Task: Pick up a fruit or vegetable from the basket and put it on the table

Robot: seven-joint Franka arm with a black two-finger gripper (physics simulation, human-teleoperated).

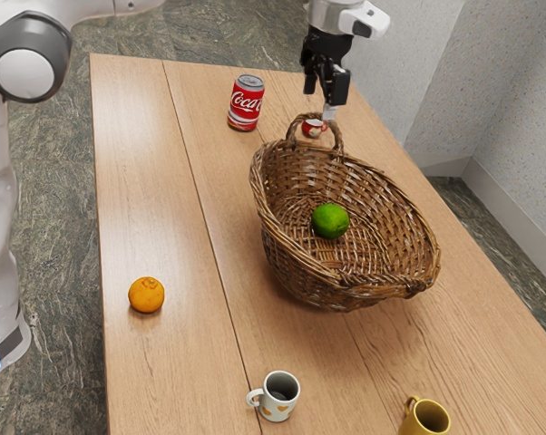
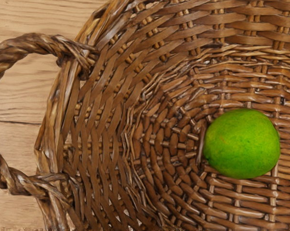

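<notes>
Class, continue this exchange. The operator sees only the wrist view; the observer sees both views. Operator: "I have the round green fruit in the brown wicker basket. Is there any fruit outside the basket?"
Observer: Yes, a round orange fruit sits on the light wooden table.
Operator: Does anything stand near the woven handle in my view?
Observer: Yes, an upright red and silver Coca-Cola can.
Operator: What about past the basket's opposite end?
Observer: A yellow mug stands out there.
</notes>
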